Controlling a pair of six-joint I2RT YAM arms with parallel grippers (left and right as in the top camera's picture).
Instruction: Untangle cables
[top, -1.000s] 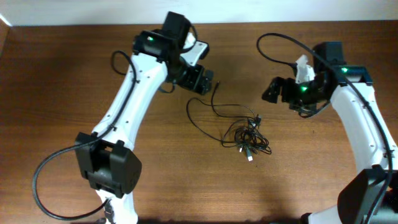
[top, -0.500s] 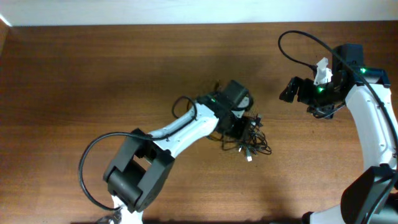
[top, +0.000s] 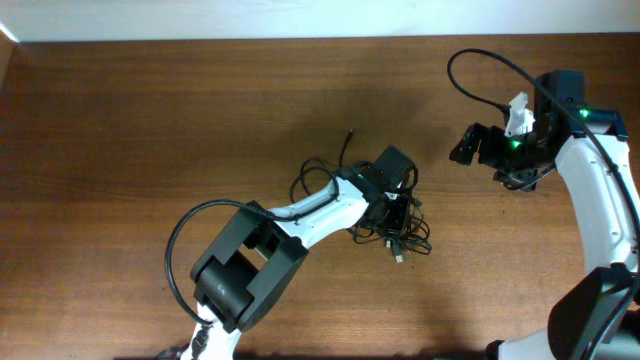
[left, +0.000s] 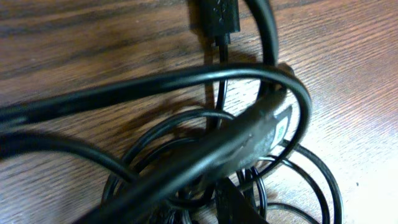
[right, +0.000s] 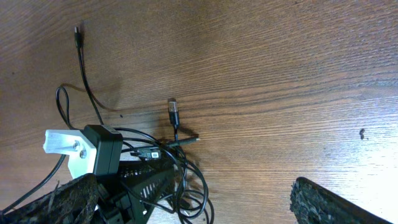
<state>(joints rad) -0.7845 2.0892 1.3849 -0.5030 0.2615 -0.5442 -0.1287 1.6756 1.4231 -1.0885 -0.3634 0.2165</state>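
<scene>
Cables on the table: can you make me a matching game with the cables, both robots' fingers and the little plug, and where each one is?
Things:
1. cables
2. left fingers
3. right fingers
4. loose plug

Places or states:
A. spread wide open, away from the clump
B. lying alone on the table, at a long strand's end
C. down in the clump
D. tangled in a clump near the middle

Pairs: 1-D, 2-C, 3-A, 4-B.
</scene>
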